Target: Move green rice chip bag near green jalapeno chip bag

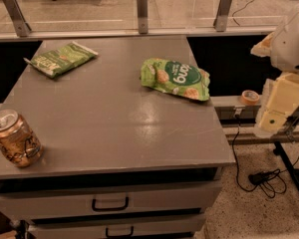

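The green rice chip bag (176, 78) lies on the grey table (109, 128) toward its back right; it is puffy, bright green, with round tan cakes pictured. The green jalapeno chip bag (61, 59) lies flat at the back left, duller green with white ends. The two bags are well apart. My gripper (278, 108) hangs off the table's right side, beyond the edge and right of the rice chip bag, holding nothing.
A tan soda can (15, 139) stands upright at the table's front left. A tape roll (249, 97) sits on a ledge to the right. Cables (261, 178) lie on the floor. Drawers (109, 203) are below the tabletop. A glass railing (142, 6) runs behind.
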Motion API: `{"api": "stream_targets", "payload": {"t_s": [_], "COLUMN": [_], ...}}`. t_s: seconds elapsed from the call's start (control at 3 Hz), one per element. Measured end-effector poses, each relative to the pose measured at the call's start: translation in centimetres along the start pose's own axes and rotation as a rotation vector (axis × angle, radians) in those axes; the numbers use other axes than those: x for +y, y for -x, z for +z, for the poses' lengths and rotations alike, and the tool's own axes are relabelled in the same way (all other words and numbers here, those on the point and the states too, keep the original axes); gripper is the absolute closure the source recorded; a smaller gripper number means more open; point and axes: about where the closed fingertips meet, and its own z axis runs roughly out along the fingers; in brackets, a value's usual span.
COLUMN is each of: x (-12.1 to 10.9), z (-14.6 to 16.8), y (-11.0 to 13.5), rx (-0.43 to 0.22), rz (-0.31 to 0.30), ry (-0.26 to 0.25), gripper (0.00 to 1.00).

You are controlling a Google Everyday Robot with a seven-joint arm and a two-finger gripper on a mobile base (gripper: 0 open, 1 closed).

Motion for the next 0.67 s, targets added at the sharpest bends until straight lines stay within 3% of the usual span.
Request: {"api": "stream_targets", "payload": {"t_s": [0.67], "x": [-7.3], "z": [7.1], "y": [7.7], "rx": [-0.141], "rz": [-0.109], "ry": [-0.015], "gripper": [0.00]}}
